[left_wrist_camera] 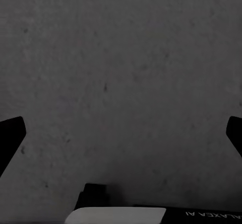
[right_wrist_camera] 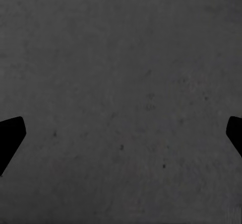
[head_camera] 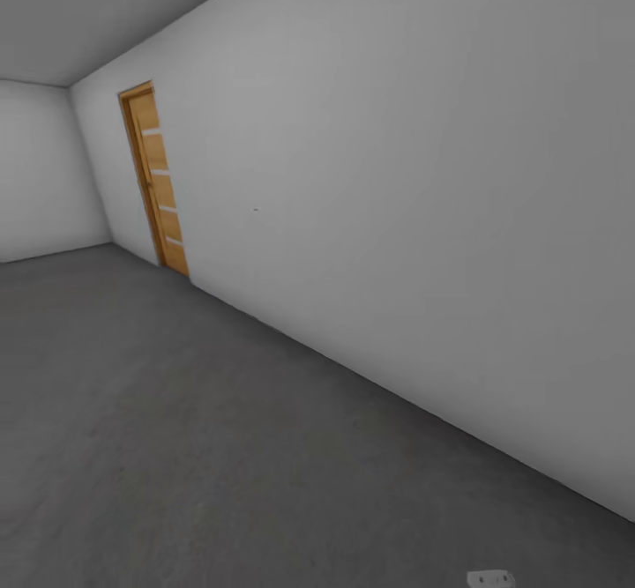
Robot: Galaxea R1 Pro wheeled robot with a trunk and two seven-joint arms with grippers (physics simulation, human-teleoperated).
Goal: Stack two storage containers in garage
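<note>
At the very near edge of the head view, a small pale piece of the robot (head_camera: pixel 490 578) pokes into the picture at the bottom right, over the dark grey speckled floor (head_camera: pixel 176 447). Both arms hang over that same rough concrete. The left gripper (left_wrist_camera: pixel 121 133) has its jaws spread wide, each black fingertip (left_wrist_camera: pixel 10 138) sitting at an opposite edge of its wrist picture with bare floor (left_wrist_camera: pixel 121 73) between them and nothing held; part of the robot's white and black body (left_wrist_camera: pixel 121 215) lies below it (with lettering on the black part, mirrored). The right gripper (right_wrist_camera: pixel 121 133) is likewise spread wide and empty, its dark fingertips (right_wrist_camera: pixel 10 138) at the two sides and only speckled floor (right_wrist_camera: pixel 121 83) between.

Farther out, the floor stretches away to the left and meets a long plain pale grey wall (head_camera: pixel 423 218) that runs along the right side from near to far. Far along that wall stands an orange-brown wooden door (head_camera: pixel 157 182) with pale frosted stripes across it, shut as far as I can tell. Beyond it a second pale wall (head_camera: pixel 44 174) closes the far left end of the garage, under a grey ceiling (head_camera: pixel 106 6). No red-orange bin appears anywhere in this room.
</note>
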